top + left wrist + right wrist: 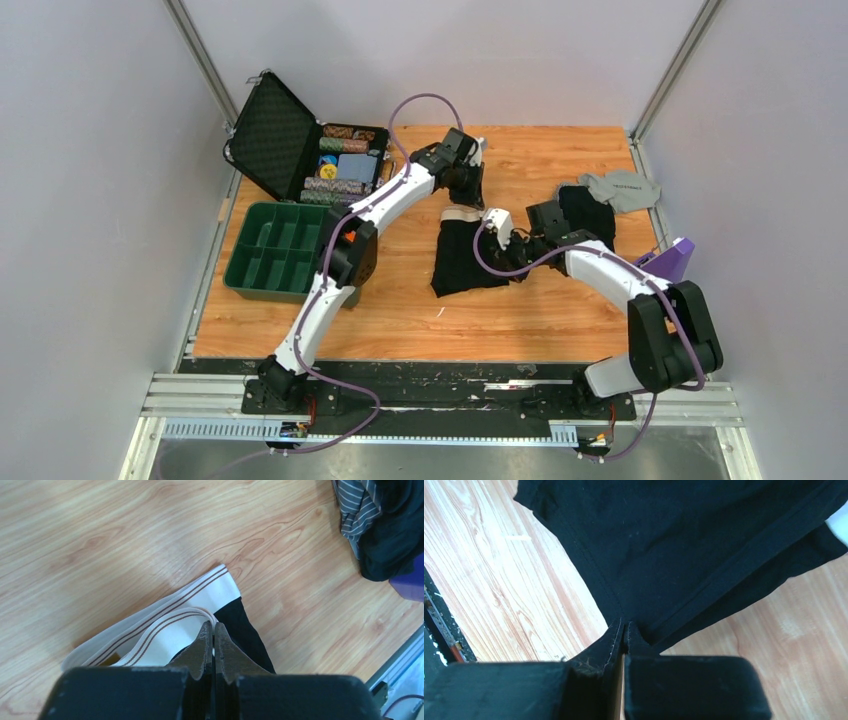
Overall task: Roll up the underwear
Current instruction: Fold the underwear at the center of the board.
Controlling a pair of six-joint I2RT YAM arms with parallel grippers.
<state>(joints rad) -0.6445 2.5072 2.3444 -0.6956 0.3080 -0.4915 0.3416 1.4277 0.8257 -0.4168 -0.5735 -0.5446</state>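
While both grippers pinch it, the underwear [462, 258] lies spread on the table [400, 322] to the right of the green tray [236, 283]. The left gripper [212, 626] has its fingers pressed together on the white waistband [200, 592], and the right gripper [624, 625] is clamped on the black hem. Both holds sit at the very fingertips, so a tug could pull the cloth free. The waistband looks doubled, so one layer may escape. Uneven arm speeds would skew the roll, and the dark clothes pile [590, 212], farther right of the tray, might snag
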